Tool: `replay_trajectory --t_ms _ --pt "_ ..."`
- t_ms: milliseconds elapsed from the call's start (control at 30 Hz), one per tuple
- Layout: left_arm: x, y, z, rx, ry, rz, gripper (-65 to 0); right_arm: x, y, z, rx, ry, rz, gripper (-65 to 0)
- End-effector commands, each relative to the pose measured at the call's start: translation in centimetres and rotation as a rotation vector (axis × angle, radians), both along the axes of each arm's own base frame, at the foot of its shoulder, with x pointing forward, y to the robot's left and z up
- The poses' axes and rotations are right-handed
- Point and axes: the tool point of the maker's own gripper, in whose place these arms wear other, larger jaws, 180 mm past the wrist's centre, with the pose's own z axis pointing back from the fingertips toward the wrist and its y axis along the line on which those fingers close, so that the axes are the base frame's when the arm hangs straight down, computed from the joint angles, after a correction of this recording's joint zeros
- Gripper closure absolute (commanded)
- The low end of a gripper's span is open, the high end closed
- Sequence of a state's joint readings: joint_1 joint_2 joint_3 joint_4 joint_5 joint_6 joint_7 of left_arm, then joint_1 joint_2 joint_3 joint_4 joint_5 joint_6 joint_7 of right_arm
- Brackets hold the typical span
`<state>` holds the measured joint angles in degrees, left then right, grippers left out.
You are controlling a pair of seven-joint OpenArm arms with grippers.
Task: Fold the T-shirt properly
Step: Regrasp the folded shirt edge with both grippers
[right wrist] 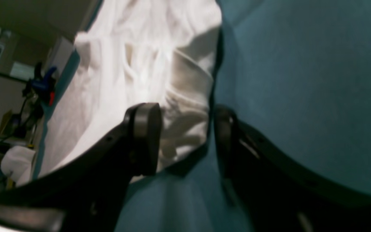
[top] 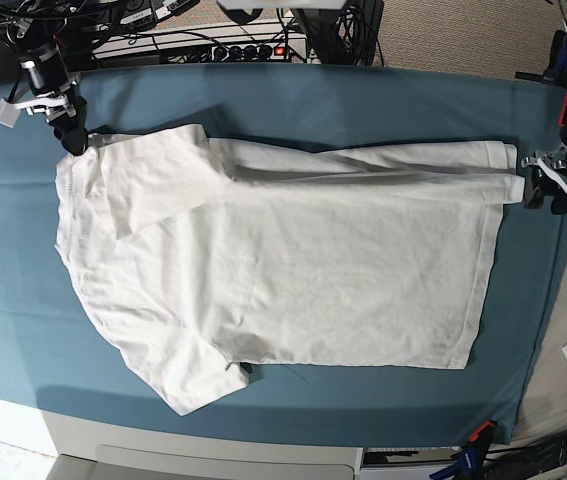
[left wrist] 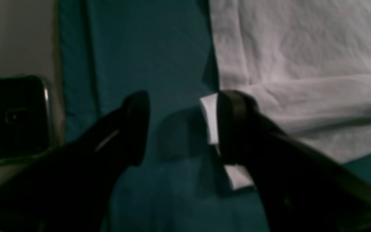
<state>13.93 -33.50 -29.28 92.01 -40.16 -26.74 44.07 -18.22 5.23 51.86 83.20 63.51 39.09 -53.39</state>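
Two claws, both spread with nothing between the fingers. T-shirt (top: 283,290) lies flat across the bench (top: 363,105), far long edge folded over. Left claw (left wrist: 182,125) sits at its hem corner, right claw (right wrist: 185,135) at its shoulder corner.

Left claw (left wrist: 179,129) with curved matte-black fingers, white patch beside one tip, right claw (right wrist: 185,138) black with rounded pads, small screw holes, white brackets and cables on both arms
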Motion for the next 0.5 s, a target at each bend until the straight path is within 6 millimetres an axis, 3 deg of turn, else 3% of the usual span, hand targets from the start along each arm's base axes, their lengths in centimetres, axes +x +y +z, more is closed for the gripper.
replay_trajectory --t_ms 0,267,467 --pt "0.7 0.4 1.5 0.01 -0.042 -0.006 -34.1 0.7 -0.7 1.6 -0.023 -0.059 -0.002 -27.9" --pt "0.7 0.4 1.4 0.01 -0.041 -0.006 -34.2 1.5 -0.4 2.6 0.007 -0.106 0.011 -27.9" --pt "0.7 0.4 1.4 0.01 -0.041 -0.006 -34.1 1.2 0.1 1.9 0.007 -0.064 0.039 -27.9"
